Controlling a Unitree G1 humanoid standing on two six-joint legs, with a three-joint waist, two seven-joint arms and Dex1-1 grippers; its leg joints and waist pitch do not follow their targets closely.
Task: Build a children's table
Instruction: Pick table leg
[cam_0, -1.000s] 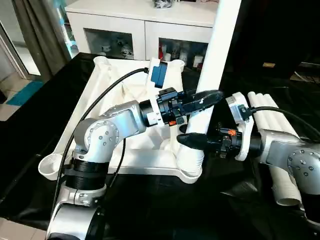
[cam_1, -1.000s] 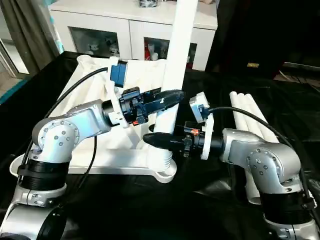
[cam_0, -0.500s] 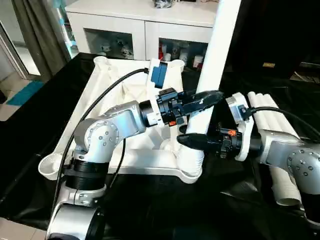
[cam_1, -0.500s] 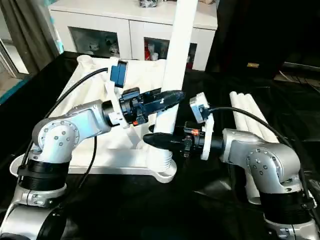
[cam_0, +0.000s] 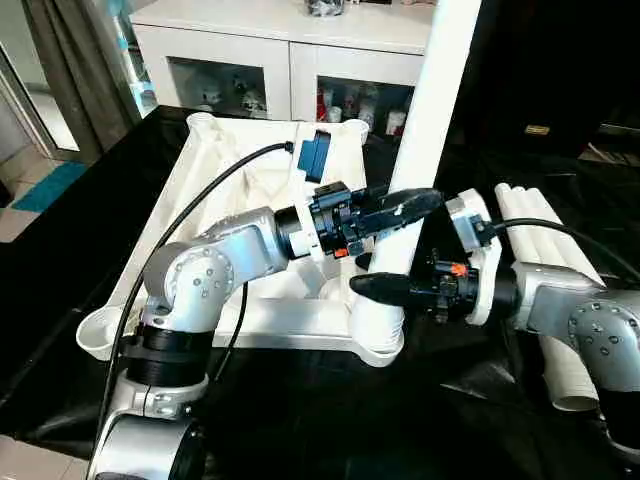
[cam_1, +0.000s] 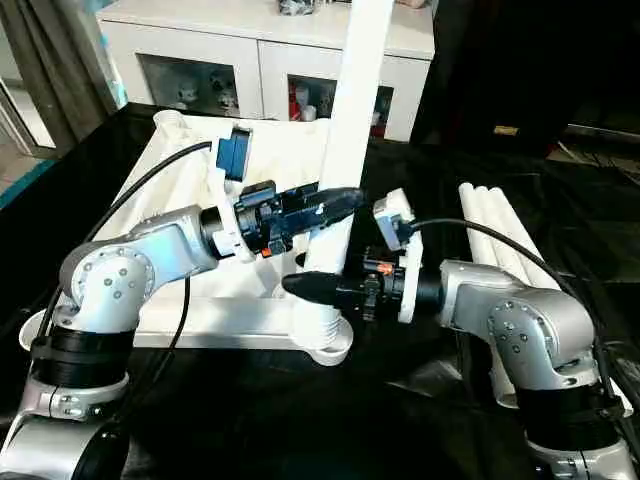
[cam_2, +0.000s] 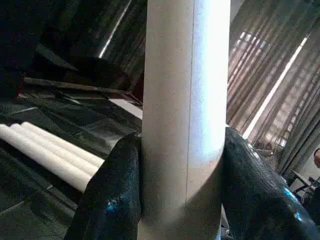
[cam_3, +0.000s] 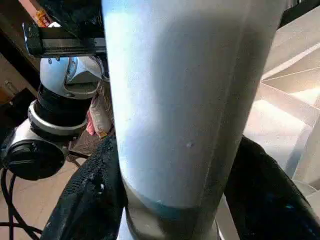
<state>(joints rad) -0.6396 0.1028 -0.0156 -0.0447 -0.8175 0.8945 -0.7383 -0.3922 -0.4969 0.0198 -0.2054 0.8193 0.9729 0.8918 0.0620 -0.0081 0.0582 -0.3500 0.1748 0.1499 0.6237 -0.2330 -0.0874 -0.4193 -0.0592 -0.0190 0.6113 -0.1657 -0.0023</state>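
I see the left tool (cam_0: 400, 208) clenched on the upright leg (cam_0: 425, 130); right tool (cam_0: 385, 287) straddles its base, grip unclear.

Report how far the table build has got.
Done: the table top lies underside up on the black-sheeted table, with one upright leg standing in its near corner socket.
In hand: the left gripper clamps that leg; the right gripper brackets it lower down, whether gripping is unclear.
Left: three spare legs lie beside the top, and the other sockets, like the near left one, are empty.
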